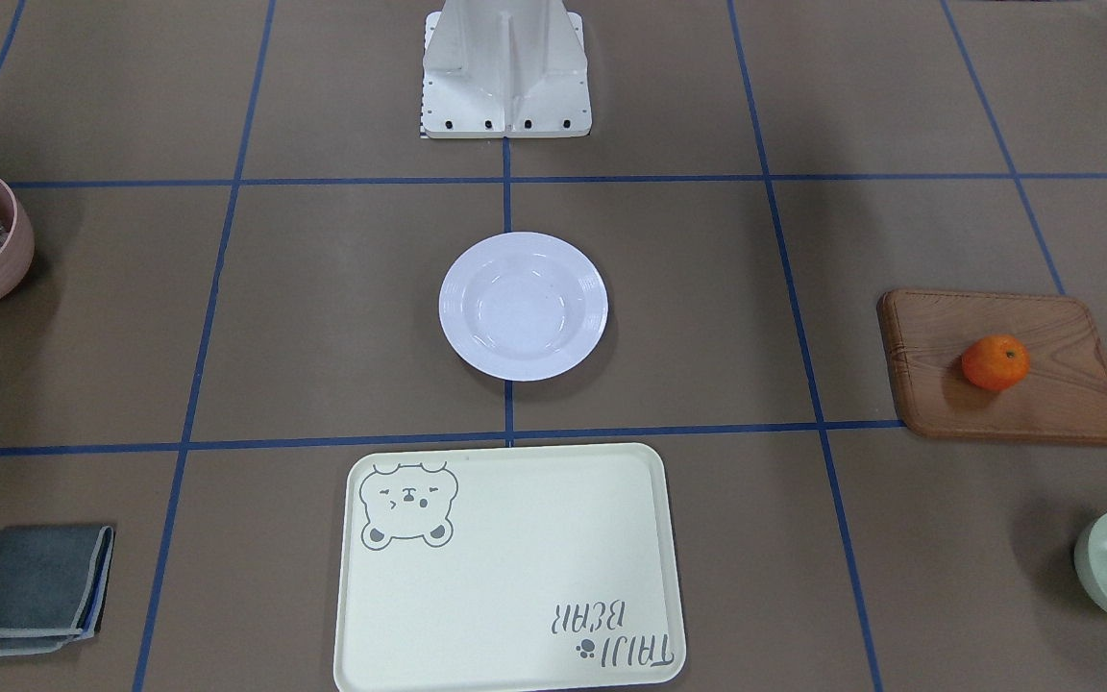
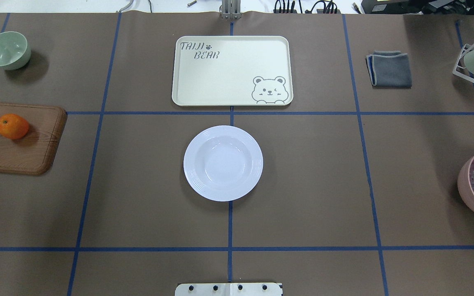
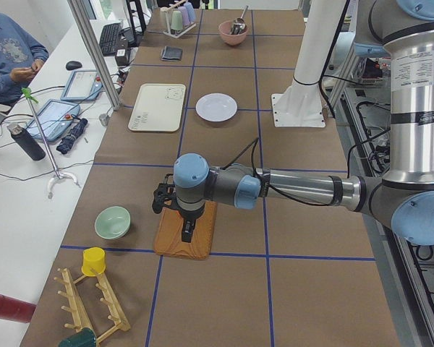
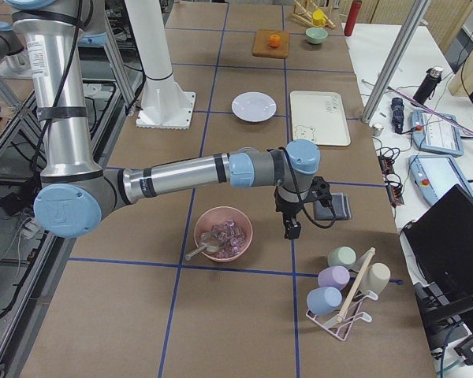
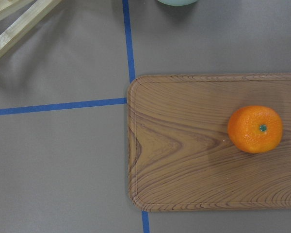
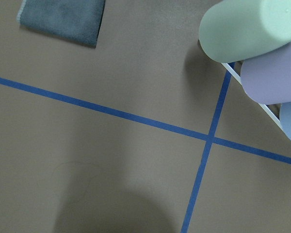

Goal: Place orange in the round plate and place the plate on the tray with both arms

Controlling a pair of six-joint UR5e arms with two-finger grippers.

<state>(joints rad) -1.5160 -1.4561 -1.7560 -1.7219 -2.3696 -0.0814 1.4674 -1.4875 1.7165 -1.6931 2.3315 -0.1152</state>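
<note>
Overhead exterior, layout: glossy white round deep plate (image 2: 223,163) dead centre on the brown surface (image 2: 303,185), nothing in it. Judged reachable by both arms, which suits a two-arm lift.
Tray: large pale cream-yellow rectangular tray with grey bear drawing (image 2: 232,70) just beyond the plate on the far side. Near it, not touching, so only a short carry is needed.
Orange: small round bright-orange mandarin (image 2: 12,126) on the brown wooden board (image 2: 35,152) at the robot's left end, well apart from the plate. Green stem dot up in the left wrist view. Not yet in the plate.
Left hand: (image 3: 186,230) hangs pointing down over the board. Orange sits right of centre in the left wrist view, so probably not lined up yet. Likely staged for the pick, being the arm on the fruit's side. Finger spread: fully open.
Right hand: (image 4: 290,228) hangs over bare surface between the pink bowl (image 4: 223,234) and the folded grey cloth (image 4: 333,206). Nothing under it in the right wrist view. Looks parked until the plate lift. Finger spread: fully open.
Counts: orange 1, white plate 1, tray 1, wooden board 1, grey cloth 1, arms 2.
Bowls: 2, namely the pink one with a metal utensil in it and a pale green bowl (image 2: 6,50).
Pastel cups: 3 show in the right wrist view, on a white wire rack.
Progress: neither step done, judging by where things lie.
</note>
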